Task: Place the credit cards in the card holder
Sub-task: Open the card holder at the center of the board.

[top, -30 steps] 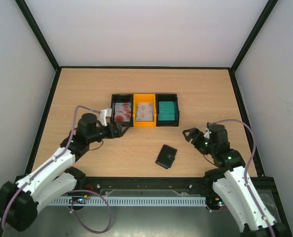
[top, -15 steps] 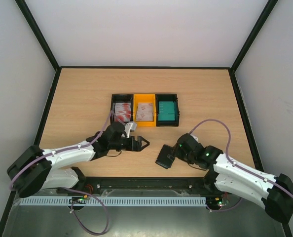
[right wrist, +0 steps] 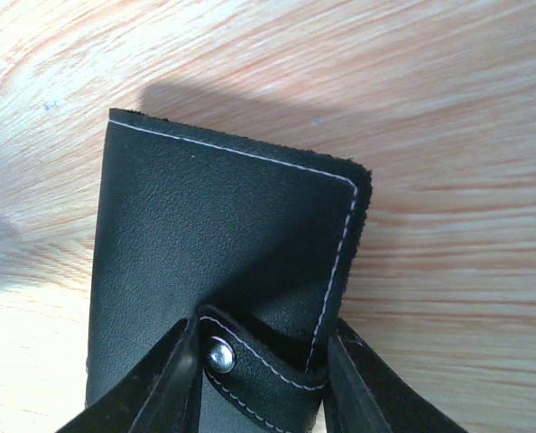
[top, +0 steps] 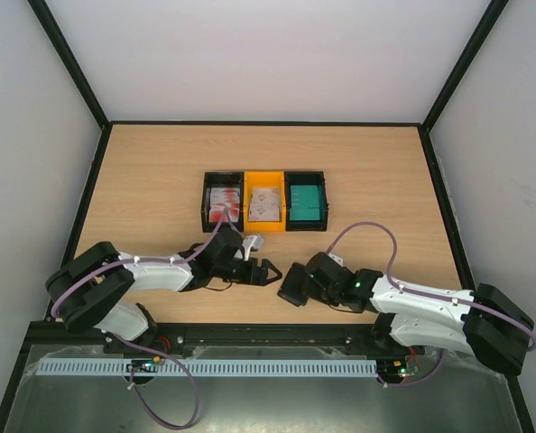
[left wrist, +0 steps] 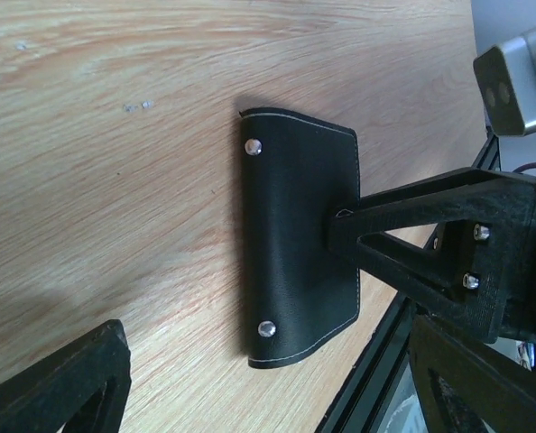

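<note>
Right gripper [right wrist: 261,365] pinches one end of the card holder [left wrist: 300,244] near the tabletop's [top: 160,162] front edge; left gripper [top: 270,271] is spread wide.

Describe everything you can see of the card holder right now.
The card holder is a small black wallet of grained, leather-like material with white edge stitching, two metal studs and a snap strap. Folded shut, it lies on the wooden table near its front edge. The right gripper has its fingers either side of the strap end.

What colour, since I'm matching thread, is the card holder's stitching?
White stitching on the black card holder; clearest in the right wrist view.
</note>
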`<action>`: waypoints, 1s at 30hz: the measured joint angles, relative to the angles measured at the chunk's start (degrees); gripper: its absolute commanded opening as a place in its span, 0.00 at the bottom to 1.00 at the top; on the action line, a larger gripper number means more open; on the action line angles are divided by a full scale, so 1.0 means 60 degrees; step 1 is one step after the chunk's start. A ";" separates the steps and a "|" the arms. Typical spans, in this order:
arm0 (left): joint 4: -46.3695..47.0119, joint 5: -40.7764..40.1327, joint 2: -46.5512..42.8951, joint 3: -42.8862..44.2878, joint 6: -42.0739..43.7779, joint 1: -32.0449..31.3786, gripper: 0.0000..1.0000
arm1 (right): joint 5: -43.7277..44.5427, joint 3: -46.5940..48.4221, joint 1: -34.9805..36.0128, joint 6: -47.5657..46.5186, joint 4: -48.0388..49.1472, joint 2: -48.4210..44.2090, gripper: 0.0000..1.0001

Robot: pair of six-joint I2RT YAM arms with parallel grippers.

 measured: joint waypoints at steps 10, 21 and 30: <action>0.0000 0.0015 0.0565 0.0000 -0.0204 0.0051 0.65 | -0.0080 0.0000 0.0015 -0.0317 0.1945 0.1118 0.30; 0.0280 -0.0025 0.0583 -0.0339 -0.0769 0.0627 0.56 | -0.1537 -0.0342 -0.0823 -0.1912 0.3996 0.1778 0.29; 0.1938 0.0474 0.1173 -0.0805 -0.1971 0.0943 0.46 | -0.2922 -0.0590 -0.1406 -0.2699 0.5421 0.2412 0.26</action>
